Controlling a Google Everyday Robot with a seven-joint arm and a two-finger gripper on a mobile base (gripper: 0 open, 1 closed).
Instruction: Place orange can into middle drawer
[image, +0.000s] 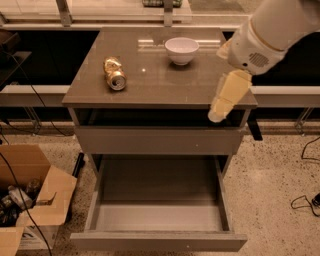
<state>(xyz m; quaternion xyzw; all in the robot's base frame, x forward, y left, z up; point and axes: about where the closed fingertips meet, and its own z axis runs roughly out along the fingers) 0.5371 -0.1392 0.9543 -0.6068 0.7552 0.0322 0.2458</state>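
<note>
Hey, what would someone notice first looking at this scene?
The big white arm at the upper right, its gripper hanging over the right front edge of the cabinet. Then the drawer, pulled wide open and empty below, and the can lying on its side on the top's left.

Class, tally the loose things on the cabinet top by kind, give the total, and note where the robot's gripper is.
orange can: 1
white bowl: 1
Total: 2
The gripper hangs at the front right edge of the cabinet top, apart from both.
</note>
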